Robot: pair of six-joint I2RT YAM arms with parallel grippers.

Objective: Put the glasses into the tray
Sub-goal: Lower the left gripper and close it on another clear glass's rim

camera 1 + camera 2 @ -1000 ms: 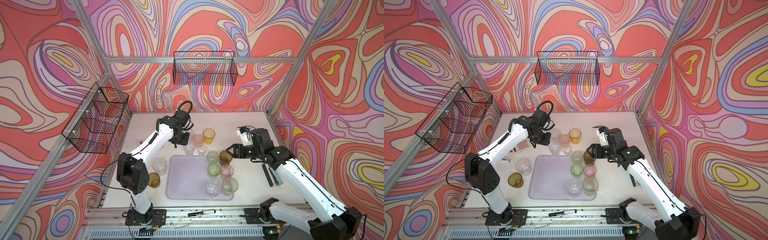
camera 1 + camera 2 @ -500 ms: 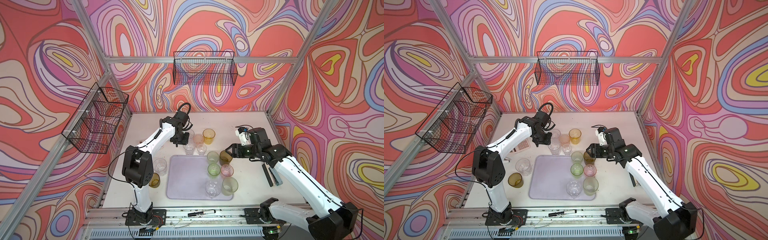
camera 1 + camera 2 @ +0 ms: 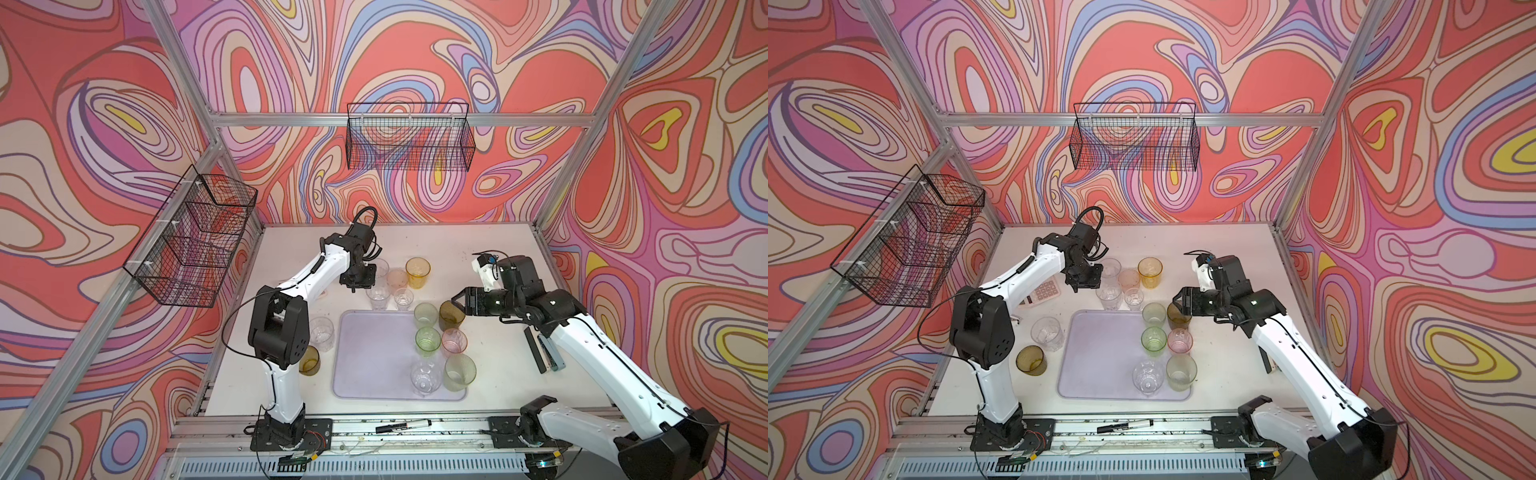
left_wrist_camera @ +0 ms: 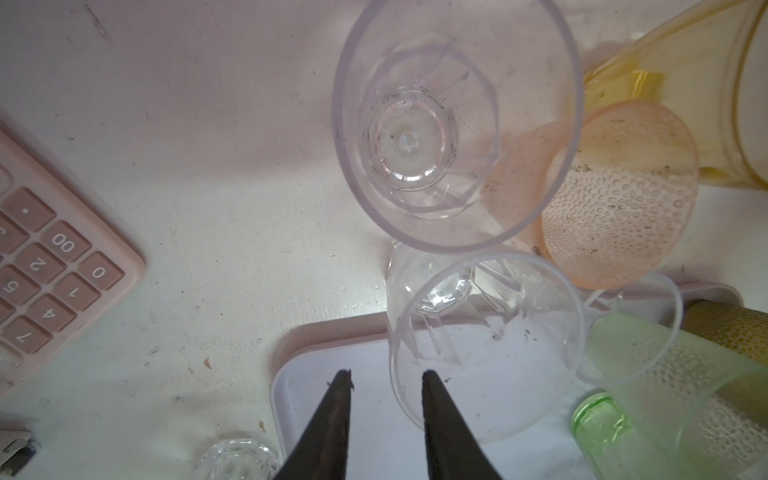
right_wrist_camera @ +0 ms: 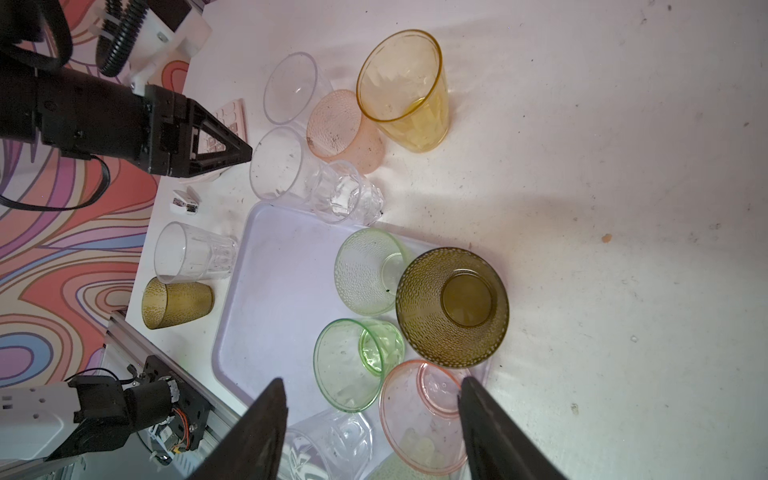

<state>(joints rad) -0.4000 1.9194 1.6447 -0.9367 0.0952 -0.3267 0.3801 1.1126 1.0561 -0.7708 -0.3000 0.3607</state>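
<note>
Since a second ago the left gripper (image 3: 358,286) has narrowed, hovering just beside a clear glass (image 3: 378,296) at the tray (image 3: 374,361) edge.

Left wrist: jaws slightly apart, empty, over the tray's corner, that glass (image 4: 482,353) beside one finger.

Right wrist: right gripper (image 5: 370,382) spread wide, empty, olive-brown glass (image 5: 453,307) just ahead.

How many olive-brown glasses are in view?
2 olive-brown glasses. One stands left of the tray, towards its near end. The other stands at the tray's far right corner. None seems hidden.
</note>
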